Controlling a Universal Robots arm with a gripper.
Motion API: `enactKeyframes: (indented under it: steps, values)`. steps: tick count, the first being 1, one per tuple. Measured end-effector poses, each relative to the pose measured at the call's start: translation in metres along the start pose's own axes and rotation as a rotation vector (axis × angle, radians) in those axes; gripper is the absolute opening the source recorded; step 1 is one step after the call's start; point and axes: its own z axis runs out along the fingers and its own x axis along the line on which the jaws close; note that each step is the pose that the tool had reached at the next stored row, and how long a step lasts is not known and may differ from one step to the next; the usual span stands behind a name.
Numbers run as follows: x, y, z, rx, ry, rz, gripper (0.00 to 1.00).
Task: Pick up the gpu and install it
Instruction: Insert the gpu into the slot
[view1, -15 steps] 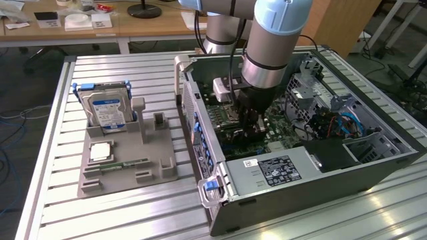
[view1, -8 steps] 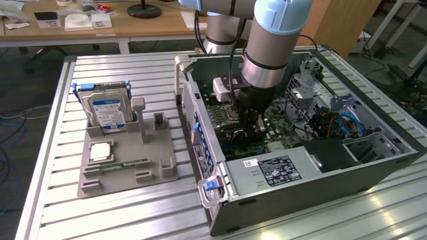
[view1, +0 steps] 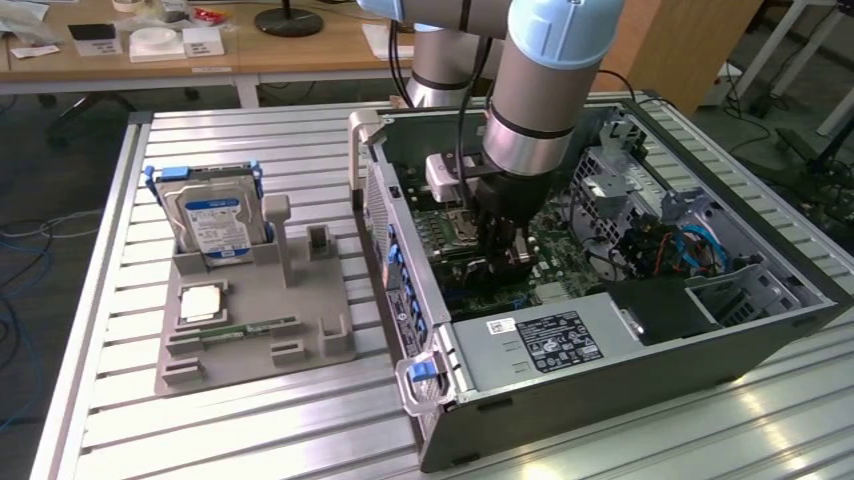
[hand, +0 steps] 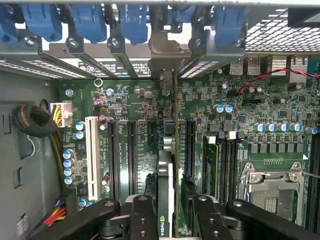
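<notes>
The gpu (hand: 167, 170) stands edge-on inside the open computer case (view1: 627, 370). Its black cooler with a green logo faces one finger, and its thin green board faces the other. My gripper (hand: 173, 205) is shut on it, with one black finger (hand: 142, 217) on either side of the card. The card's silver end bracket (hand: 163, 57) reaches the rear slot openings under the blue clips. It runs along the motherboard (hand: 130, 100) between the black expansion slots; I cannot tell whether it is seated. In the exterior view my gripper (view1: 505, 255) reaches down into the case.
A grey holder (view1: 254, 310) on the slatted table holds a hard drive (view1: 214, 225), a square chip (view1: 200, 300) and a narrow green memory stick (view1: 251, 327). Drive cages and cables (view1: 667, 240) fill the case's far side. A power supply (view1: 547, 345) sits at its near end.
</notes>
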Motion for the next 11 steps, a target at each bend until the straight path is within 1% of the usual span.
enactKeyframes:
  steps: [8,9,10,11]
  values:
    - [0.0000,0.0000,0.0000,0.0000,0.0000,0.000,0.34]
    - [0.0000,0.0000,-0.0001,0.0000,0.0003,0.000,0.33]
    - [0.0000,0.0000,-0.0001,0.0000,0.0003,0.000,0.27]
    - [0.0000,0.0000,-0.0001,0.0000,0.0002,0.000,0.27]
